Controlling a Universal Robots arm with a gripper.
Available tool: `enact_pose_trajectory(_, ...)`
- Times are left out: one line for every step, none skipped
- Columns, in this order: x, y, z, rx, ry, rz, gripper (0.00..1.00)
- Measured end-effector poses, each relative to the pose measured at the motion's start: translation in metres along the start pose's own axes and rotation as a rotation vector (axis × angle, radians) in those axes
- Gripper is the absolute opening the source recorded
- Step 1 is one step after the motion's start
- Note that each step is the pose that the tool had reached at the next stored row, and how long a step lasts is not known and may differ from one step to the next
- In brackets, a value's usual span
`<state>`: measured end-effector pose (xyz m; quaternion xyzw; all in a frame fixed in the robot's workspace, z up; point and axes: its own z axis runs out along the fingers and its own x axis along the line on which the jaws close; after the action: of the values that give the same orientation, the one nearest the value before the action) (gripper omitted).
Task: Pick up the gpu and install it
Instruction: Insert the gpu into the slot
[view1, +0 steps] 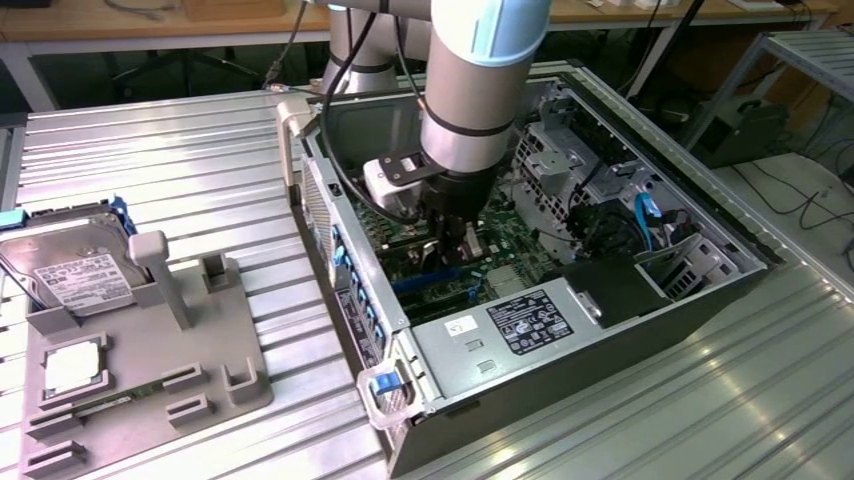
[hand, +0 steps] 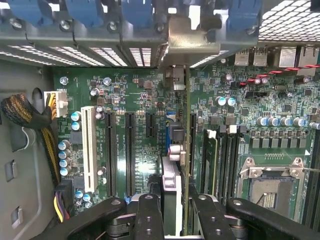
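Note:
The gpu (hand: 171, 167) is seen edge-on in the wrist view, a thin card standing upright over the green motherboard (hand: 135, 90). Its silver end bracket (hand: 186, 37) reaches up against the case's rear slot openings. My gripper (hand: 172, 212) is shut on the card's near end, one black finger (hand: 149, 215) on each side of it. The card lines up along a black expansion slot (hand: 192, 145). In the exterior view my gripper (view1: 454, 245) is lowered deep inside the open computer case (view1: 454, 365), just above the board.
More black slots (hand: 129, 150) and a white slot (hand: 89, 150) lie beside the card. An open CPU socket (hand: 270, 185) and a braided cable bundle (hand: 25, 115) flank them. Outside the case, a grey fixture (view1: 174, 350) holds a silver hard drive (view1: 74, 270) and a CPU chip (view1: 74, 365).

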<state>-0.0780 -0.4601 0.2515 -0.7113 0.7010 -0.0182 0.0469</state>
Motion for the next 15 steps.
enact_pose_trajectory(0.0001,0.0004,-0.0001,-0.0001,0.0002,0.000,0.29)
enact_pose_trajectory(0.0004,0.0007,-0.0001,-0.0001,0.0002,0.000,0.29)
enact_pose_trajectory(0.0010,0.0008,-0.0001,-0.0001,0.0002,0.000,0.29)
enact_pose_trajectory(0.0012,0.0009,0.0000,0.0000,0.0000,0.000,0.29)
enact_pose_trajectory(0.0012,0.0010,-0.0001,0.0000,0.0001,0.000,0.29)
enact_pose_trajectory(0.0012,0.0013,-0.0001,0.0000,0.0001,0.000,0.29)
enact_pose_trajectory(0.0011,0.0016,-0.0001,0.0000,0.0000,0.000,0.29)
enact_pose_trajectory(0.0012,0.0022,-0.0002,0.0000,0.0001,0.000,0.29)
enact_pose_trajectory(0.0012,0.0030,-0.0002,0.0000,0.0000,0.000,0.29)
enact_pose_trajectory(0.0012,0.0040,-0.0003,0.0000,0.0001,0.000,0.29)
enact_pose_trajectory(0.0012,0.0046,-0.0004,0.0000,0.0001,0.000,0.29)
enact_pose_trajectory(0.0011,0.0050,-0.0004,0.0001,0.0000,0.000,0.29)
enact_pose_trajectory(0.0011,0.0053,-0.0003,0.0001,-0.0001,0.000,0.29)
enact_pose_trajectory(0.0011,0.0056,-0.0002,0.0001,-0.0001,0.000,0.29)
enact_pose_trajectory(0.0011,0.0057,-0.0002,0.0001,0.0000,0.000,0.29)
